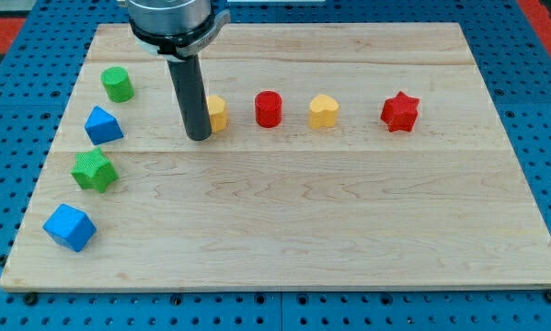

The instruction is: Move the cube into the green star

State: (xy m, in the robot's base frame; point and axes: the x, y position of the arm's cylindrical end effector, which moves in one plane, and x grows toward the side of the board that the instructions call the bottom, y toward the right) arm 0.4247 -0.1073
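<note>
Camera view: tip (pixel 199 137) bare, no end effector, touching yellow block (pixel 217 113). Blue cube (pixel 69 227) far off toward surface's (pixel 349 230) bottom-left corner, just below green star (pixel 94 169).

Arm enters from far edge, left of centre. Dark rod hangs vertical below silver-black wrist mount (pixel 176 23). Its tip (pixel 199 138) rests at board level.

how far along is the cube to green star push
Nothing looks done yet: the blue cube sits at the view's bottom left, apart from the green star just above it. In hand: my tip stands far off, beside the partly hidden yellow block. Left: reach the cube and push it up into the star.
</note>
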